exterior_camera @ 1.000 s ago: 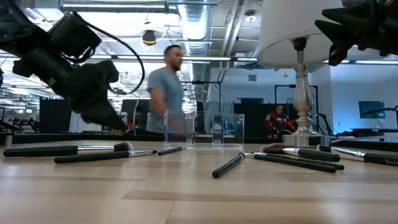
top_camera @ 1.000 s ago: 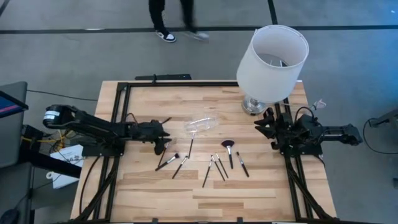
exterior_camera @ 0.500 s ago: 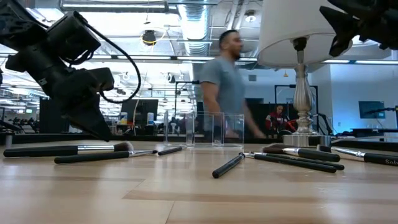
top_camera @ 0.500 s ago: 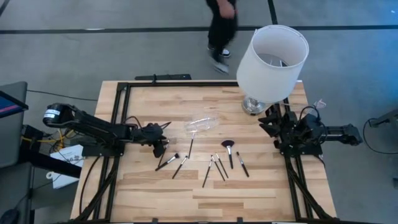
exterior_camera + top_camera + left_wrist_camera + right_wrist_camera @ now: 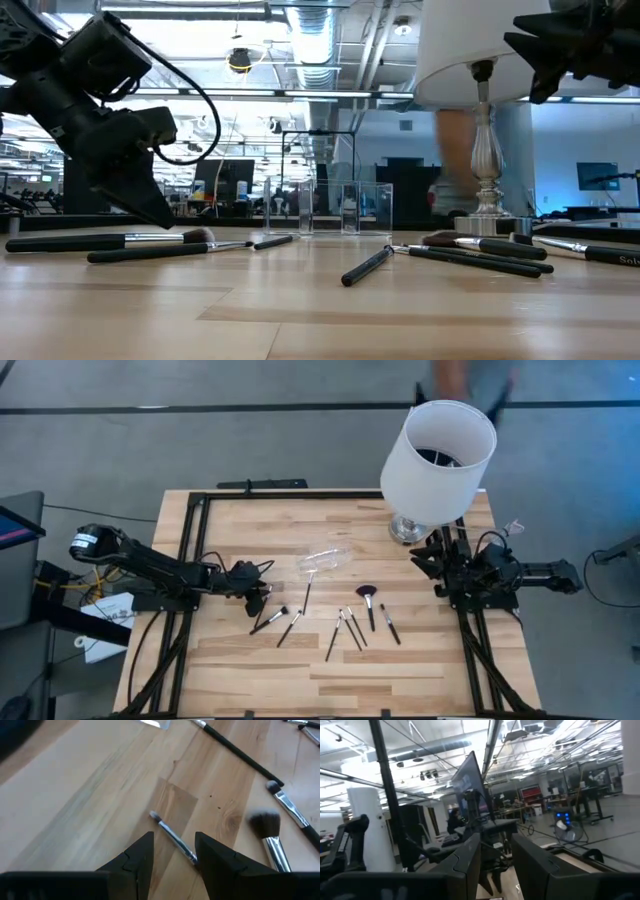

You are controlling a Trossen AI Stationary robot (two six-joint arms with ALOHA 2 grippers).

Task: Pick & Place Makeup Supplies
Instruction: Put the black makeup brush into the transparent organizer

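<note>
Fingers spread and empty, the left gripper [image 5: 172, 851] straddles a thin silver-handled makeup brush [image 5: 173, 838] lying on the wooden table [image 5: 400, 670], while the right gripper [image 5: 432, 565], parted around nothing, waits near the lamp [image 5: 436, 458].

The setting is a large open robotics lab or industrial workspace — not a home. The pale butcher-block wooden table [image 5: 330, 670] carries a black metal rail frame [image 5: 190, 550] and stands on a grey concrete floor [image 5: 120, 440]. The low view shows exposed silver ceiling ducts [image 5: 315, 40], strip lighting and rows of dark workstations with monitors [image 5: 597, 176] — the right wrist view shows the same hall.
</note>
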